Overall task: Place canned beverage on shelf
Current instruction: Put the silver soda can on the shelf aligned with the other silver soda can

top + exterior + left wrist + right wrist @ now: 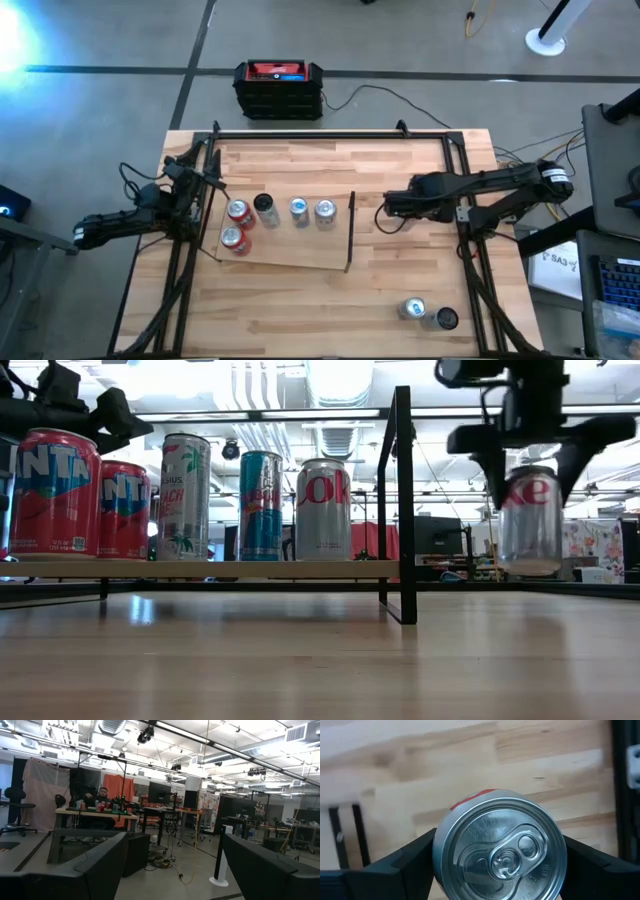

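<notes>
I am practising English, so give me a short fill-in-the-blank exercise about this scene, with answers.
The ___ hand holds a Diet Coke can beside the shelf.
The shelf carries ___ cans.
The two Fanta cans are ___.
Answers: right; five; red.

The shelf is occupied along its far side by a row of four upright cans, with a fifth in front of the left one, and the rest of the near strip of the board is left bare. At the right short edge, passage is blocked by the black upright bar. Between this bar and the right gripper, whose jaws are closed on a silver can, open surface is seen. This can is held clear of the surface. Two more cans are standing at the near right corner, well apart from the shelf.
</notes>
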`<state>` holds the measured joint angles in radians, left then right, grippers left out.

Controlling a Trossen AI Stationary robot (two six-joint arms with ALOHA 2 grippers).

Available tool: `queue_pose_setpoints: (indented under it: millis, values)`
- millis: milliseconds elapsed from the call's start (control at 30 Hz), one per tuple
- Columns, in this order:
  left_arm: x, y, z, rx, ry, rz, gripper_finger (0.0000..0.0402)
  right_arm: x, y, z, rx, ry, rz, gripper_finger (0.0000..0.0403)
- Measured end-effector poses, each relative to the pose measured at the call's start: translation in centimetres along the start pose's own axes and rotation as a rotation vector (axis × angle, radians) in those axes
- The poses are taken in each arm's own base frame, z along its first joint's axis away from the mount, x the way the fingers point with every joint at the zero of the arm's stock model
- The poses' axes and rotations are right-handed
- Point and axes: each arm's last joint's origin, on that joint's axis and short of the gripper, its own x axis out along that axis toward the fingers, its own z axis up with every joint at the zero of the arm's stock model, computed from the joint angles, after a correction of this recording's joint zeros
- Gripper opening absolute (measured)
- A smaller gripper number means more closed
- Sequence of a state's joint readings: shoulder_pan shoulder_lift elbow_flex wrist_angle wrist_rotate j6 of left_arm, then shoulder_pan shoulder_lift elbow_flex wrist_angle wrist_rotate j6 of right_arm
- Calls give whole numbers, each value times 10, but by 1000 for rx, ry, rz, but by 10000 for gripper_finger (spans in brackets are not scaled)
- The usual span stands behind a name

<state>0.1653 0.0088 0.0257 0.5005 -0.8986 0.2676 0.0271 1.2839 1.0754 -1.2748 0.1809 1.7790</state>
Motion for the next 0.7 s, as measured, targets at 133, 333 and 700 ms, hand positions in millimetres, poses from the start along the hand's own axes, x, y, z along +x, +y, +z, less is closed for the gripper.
queue_pose_setpoints:
  millis: [133,333,700]
  values:
    - [0,0,0,0,0,0,311,-4,15,-10,-136,28,18,303]
    - [0,0,0,0,0,0,311,-10,42,-39,-317,31,41,303]
    - [0,0,0,0,0,0,311,-18,67,-106,-517,32,12,303]
